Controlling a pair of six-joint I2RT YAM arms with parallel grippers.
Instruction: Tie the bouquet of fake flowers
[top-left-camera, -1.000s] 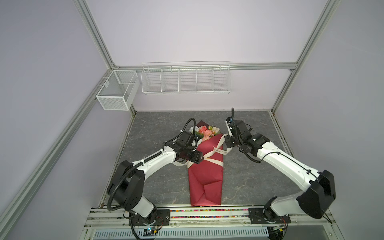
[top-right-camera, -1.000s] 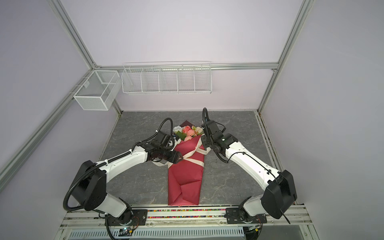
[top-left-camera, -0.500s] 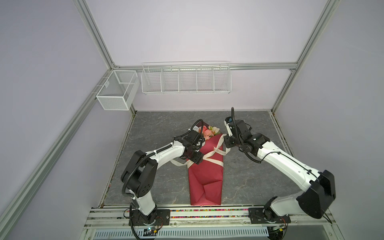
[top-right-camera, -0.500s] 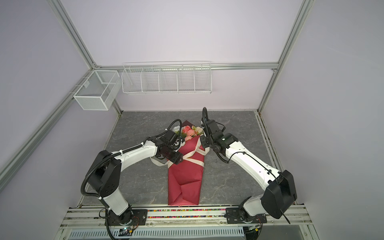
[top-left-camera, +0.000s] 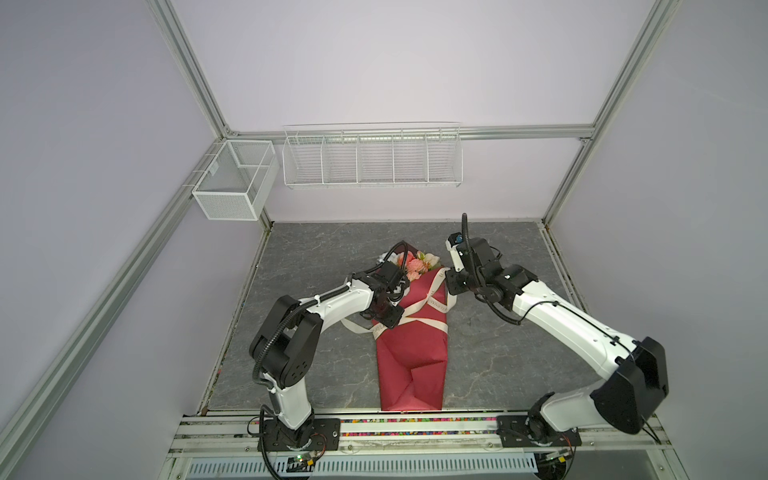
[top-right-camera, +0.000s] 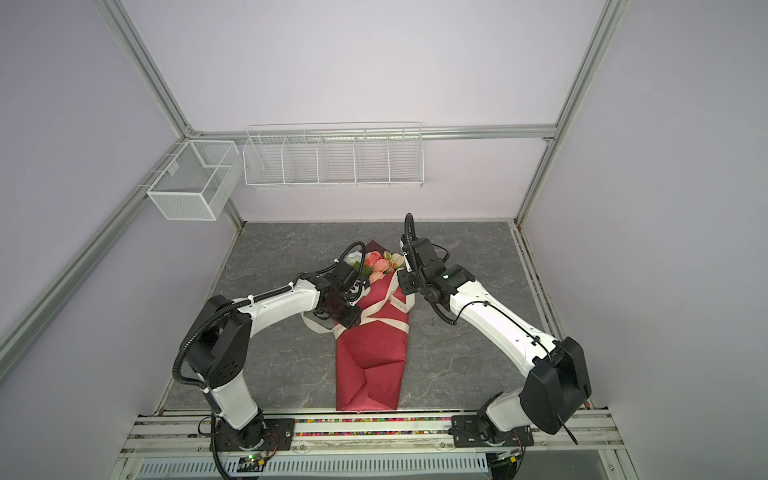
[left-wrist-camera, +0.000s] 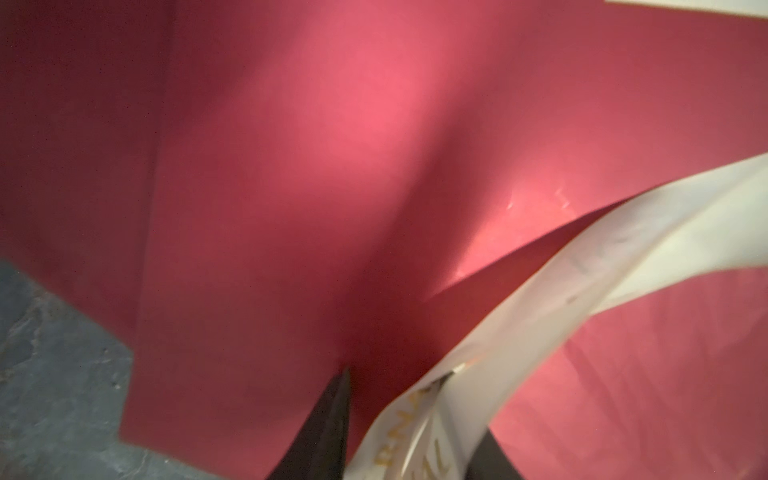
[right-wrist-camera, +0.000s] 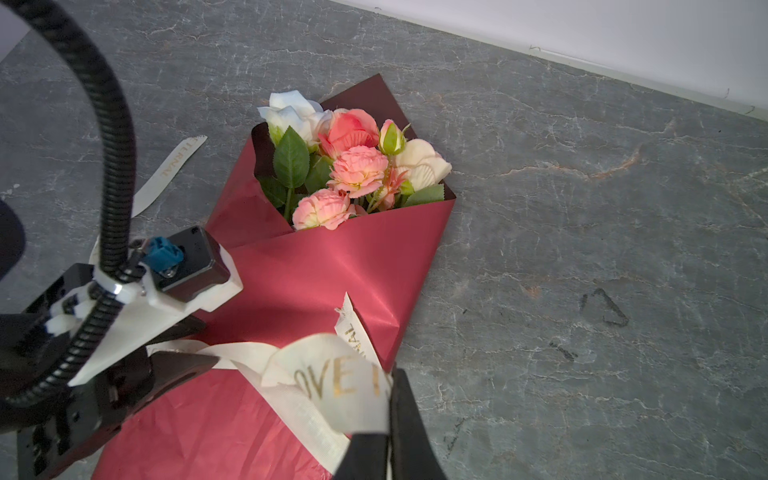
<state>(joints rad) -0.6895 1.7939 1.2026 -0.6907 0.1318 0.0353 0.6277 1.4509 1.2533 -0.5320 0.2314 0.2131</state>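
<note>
The bouquet of fake flowers, pink, peach and cream roses in dark-red paper, lies flat at the middle of the grey marbled tabletop, enclosed by lilac walls. Its long axis runs near to far, with the blooms toward the back wall. You count one bouquet, one cream gold-lettered ribbon crossing the paper, and two wall baskets: a small white mesh basket and a long white wire rack. The right gripper is clenched on the cream gold-lettered ribbon. The ribbon also passes between the jaws of the left gripper; you cannot tell whether they grip it.

Arms angle inward; right end effector clamped, left end effector low.
</note>
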